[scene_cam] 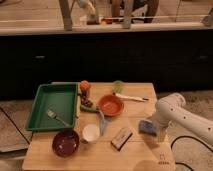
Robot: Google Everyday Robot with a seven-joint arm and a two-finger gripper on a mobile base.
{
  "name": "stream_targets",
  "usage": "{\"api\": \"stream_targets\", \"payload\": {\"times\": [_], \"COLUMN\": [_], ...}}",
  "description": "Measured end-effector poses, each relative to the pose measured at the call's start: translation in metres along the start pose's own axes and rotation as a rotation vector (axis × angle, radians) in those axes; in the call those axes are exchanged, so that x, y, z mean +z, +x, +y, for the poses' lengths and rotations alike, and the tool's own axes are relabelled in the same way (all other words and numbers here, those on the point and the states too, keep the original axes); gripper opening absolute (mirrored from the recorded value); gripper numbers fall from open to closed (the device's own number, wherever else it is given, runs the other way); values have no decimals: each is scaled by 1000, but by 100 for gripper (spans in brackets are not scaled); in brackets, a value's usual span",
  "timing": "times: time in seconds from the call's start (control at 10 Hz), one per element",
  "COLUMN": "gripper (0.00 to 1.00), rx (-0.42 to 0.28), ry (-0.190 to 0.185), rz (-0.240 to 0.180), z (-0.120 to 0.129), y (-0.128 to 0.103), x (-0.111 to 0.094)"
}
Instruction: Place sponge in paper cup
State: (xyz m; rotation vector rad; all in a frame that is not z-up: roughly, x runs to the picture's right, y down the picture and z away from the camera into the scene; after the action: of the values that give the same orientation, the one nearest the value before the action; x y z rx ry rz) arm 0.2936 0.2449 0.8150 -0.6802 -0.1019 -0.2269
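Note:
The blue sponge (146, 126) lies flat on the wooden table, near its right edge. My white arm reaches in from the right, and the gripper (160, 134) hangs at the sponge's right side, close to the table top. The white paper cup (91, 133) stands upright near the table's front middle, well left of the sponge. A black-and-pale block (121, 137) lies between the cup and the sponge.
A green tray (46, 95) holding a fork (57, 117) sits at the left. A maroon bowl (66, 142) stands front left and an orange bowl (110, 105) in the middle. An orange fruit (84, 86), a green item (117, 86) and a white utensil (131, 97) lie at the back.

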Motion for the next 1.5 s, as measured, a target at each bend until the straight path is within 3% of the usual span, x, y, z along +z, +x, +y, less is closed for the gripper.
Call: {"api": "stream_targets", "payload": {"times": [1.5], "gripper": [80], "rx": [-74], "ry": [-17], "rz": [18], "z": [6], "y": [9], "x": [15]}}
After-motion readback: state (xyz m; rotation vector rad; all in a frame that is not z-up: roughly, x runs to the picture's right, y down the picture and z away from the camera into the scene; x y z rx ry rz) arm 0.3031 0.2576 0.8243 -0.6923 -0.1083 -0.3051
